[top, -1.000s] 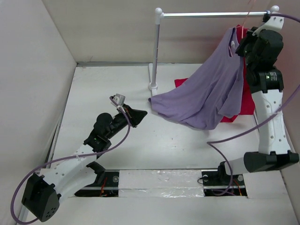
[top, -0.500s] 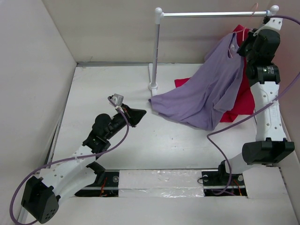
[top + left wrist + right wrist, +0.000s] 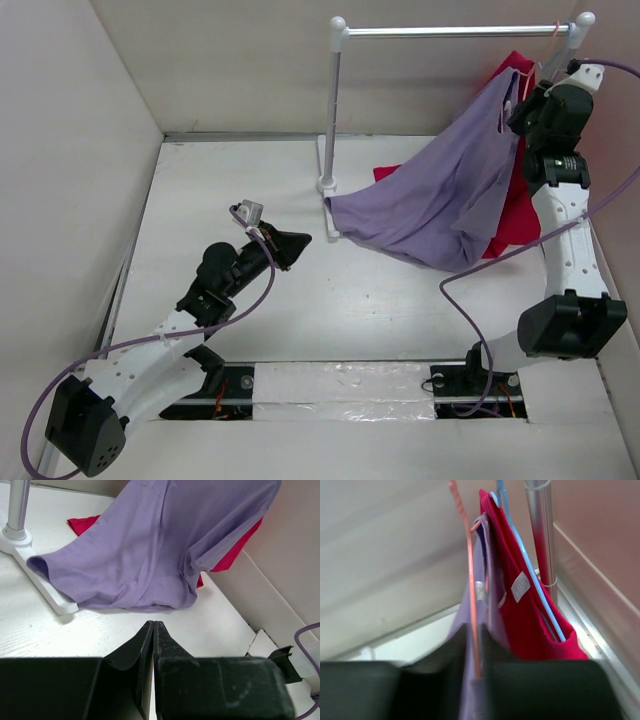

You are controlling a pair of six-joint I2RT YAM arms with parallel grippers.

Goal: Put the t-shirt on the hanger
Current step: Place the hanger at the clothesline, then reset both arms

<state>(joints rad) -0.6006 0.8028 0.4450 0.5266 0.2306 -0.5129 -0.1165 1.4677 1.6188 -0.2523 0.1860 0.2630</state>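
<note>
The lavender t-shirt [image 3: 440, 200] hangs from its neck at the top right and drapes down to the table; it also fills the left wrist view [image 3: 150, 550]. The pink wire hanger [image 3: 470, 580] runs inside the shirt's neck and up between my right fingers; its hook [image 3: 553, 28] is at the rail. My right gripper [image 3: 520, 100] [image 3: 474, 627] is opening around the hanger wire and the shirt cloth. My left gripper [image 3: 295, 243] [image 3: 154, 625] is shut and empty, well above the table, to the left of the shirt's hem.
The white rail stand [image 3: 450, 31] has its post [image 3: 335, 110] and foot [image 3: 30, 565] beside the shirt's hem. A bright red t-shirt [image 3: 525, 605] on a blue hanger [image 3: 530, 580] hangs right behind the lavender one. The box wall is close on the right.
My right gripper has come down and moved right, towards the rail's end, lowering the hanger and shirt; the hem has slid along the table. My left arm has barely moved.
</note>
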